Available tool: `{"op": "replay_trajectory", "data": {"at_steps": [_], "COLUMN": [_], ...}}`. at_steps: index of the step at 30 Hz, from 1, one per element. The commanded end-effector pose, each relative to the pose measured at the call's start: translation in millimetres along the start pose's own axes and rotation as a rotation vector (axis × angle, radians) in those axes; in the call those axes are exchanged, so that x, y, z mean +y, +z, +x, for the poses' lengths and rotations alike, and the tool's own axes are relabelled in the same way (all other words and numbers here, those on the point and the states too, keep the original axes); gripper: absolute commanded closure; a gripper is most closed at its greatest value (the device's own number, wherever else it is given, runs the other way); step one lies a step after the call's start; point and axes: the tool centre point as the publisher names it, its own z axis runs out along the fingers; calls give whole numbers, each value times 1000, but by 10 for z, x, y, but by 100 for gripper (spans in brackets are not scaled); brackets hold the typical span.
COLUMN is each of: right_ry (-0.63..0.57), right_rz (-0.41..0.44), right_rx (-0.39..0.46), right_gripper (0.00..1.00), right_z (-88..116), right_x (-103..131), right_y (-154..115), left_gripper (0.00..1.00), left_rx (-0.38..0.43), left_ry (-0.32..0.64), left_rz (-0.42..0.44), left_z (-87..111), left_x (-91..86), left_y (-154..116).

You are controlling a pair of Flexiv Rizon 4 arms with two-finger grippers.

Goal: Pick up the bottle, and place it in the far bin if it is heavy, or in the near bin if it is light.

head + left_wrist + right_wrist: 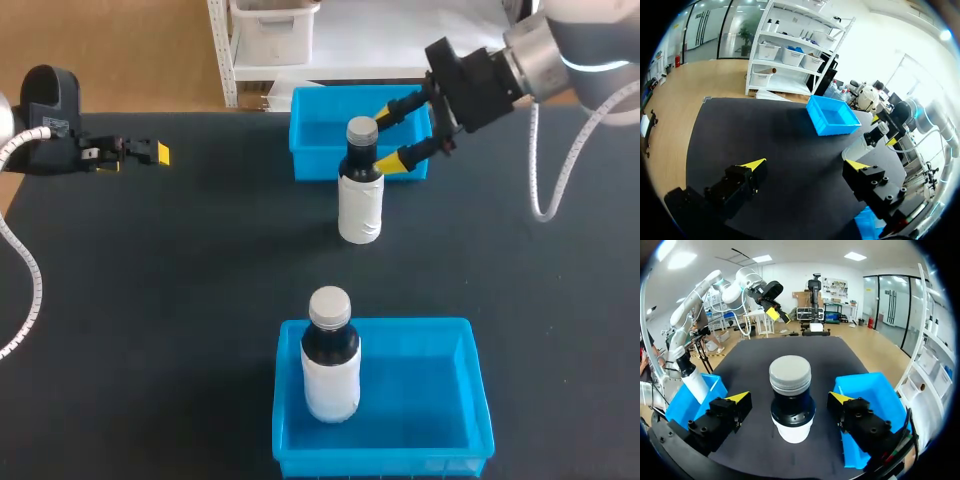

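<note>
A bottle (pixel 360 181) with a grey cap, dark neck and white label stands upright on the black table just in front of the far blue bin (pixel 312 140). My right gripper (pixel 390 137) is open, its yellow tips on either side of the bottle's neck with gaps on both sides. In the right wrist view the bottle (pixel 790 396) stands between the fingers of the right gripper (pixel 790 399), untouched. A second, similar bottle (pixel 330 356) stands in the near blue bin (pixel 460 400). My left gripper (pixel 150 152) is open over bare table at the far left.
In the left wrist view the left gripper (pixel 806 165) holds nothing, with the far bin (pixel 832 116) well ahead of it. The right wrist view has the far bin (pixel 875 390) on one side of the fingers and the near bin (pixel 682 407) on the other.
</note>
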Motion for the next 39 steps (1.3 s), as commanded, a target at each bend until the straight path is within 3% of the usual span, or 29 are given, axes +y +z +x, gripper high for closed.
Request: {"op": "replay_trajectory", "data": {"at_steps": [1,27,35,39], "right_ry": [-2,22,19,19], "right_rz": [0,-13,-10,-9], "right_rx": [-9,-47,-55,-54], "right_gripper": [0,0,45,51], "right_z": [-25,-45,-46,-44], "right_x": [-7,-40,-57,-61], "right_y": [89,274,272,267], "left_gripper": [0,0,0,0], "left_rx": [0,0,0,0], "left_ry": [0,0,0,0], "left_rz": [0,0,0,0], "left_z": [0,0,0,0], "left_x": [0,0,0,0], "left_y": [0,0,0,0]}}
